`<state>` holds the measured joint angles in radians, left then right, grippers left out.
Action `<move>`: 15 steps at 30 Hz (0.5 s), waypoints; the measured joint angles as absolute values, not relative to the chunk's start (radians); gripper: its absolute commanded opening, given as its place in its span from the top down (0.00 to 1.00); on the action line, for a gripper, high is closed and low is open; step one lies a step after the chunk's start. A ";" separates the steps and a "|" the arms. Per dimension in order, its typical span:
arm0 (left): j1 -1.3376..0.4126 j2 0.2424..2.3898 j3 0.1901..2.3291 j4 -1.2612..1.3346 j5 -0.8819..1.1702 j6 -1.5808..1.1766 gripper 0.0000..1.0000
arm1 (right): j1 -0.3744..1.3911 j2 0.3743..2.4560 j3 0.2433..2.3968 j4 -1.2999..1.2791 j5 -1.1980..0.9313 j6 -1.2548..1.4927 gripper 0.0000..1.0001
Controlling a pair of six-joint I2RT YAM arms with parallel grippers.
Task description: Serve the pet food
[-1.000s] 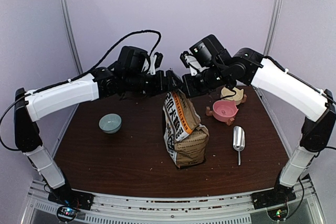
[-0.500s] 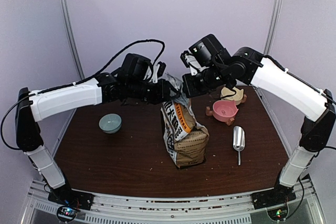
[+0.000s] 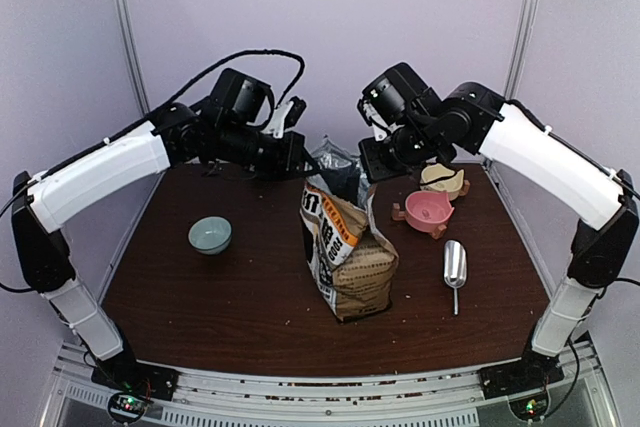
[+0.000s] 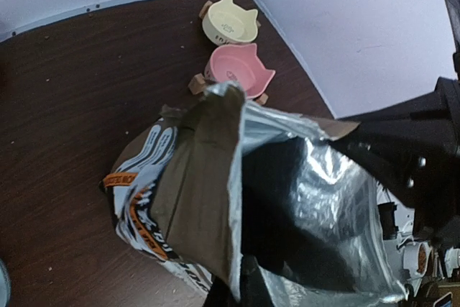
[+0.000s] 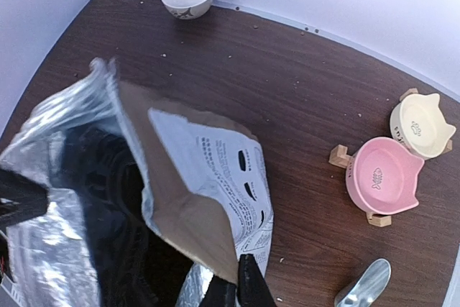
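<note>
A dark brown table (image 3: 200, 297) seen from above, with a tall brown paper bag (image 3: 350, 257) of pet food standing upright near its middle. The bag has black, white and orange printing on its side and a shiny silver lining. Its top is open and spread wide.

Two white and black robot arms reach in from either side and meet above the bag. The left arm (image 3: 100, 172) comes to the bag's left top edge, and the left jaws are clenched on that edge, pinching the paper and foil. The right arm (image 3: 545, 162) comes to the bag's right top edge, and the right jaws are clenched on it in the same way. Between the two grips the mouth of the bag gapes open.

The wrist cameras look down into the opening. Crinkled silver foil shows around a dark hollow, and the pellets themselves cannot be made out in that shadow.

Left of the bag, well apart from it, sits a small pale green bowl (image 3: 210, 235). Right of the bag and a little behind it stands a pink cat-shaped bowl (image 3: 430, 210) on short wooden feet, and just behind that a cream cat-shaped bowl (image 3: 443, 180). Right of the bag, nearer the arms' bases, a metal scoop (image 3: 455, 265) lies flat on the table.
</note>
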<state>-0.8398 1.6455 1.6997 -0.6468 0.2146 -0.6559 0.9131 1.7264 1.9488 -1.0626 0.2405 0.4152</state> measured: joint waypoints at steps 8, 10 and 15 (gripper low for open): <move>-0.816 1.742 1.946 -0.942 0.247 -0.474 1.00 | 0.897 1.726 1.954 -1.068 0.267 0.422 1.00; -0.814 1.749 1.951 -0.944 0.240 -0.453 0.96 | 0.896 1.714 1.922 -1.037 0.266 0.430 0.97; -0.812 1.740 1.926 -0.879 0.220 -0.426 0.45 | 0.885 1.673 1.852 -0.971 0.244 0.447 0.53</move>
<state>-0.8120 1.7397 1.9259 -0.8787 0.2195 -0.4259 0.8848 1.6733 1.8519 -0.9710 0.2436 0.4473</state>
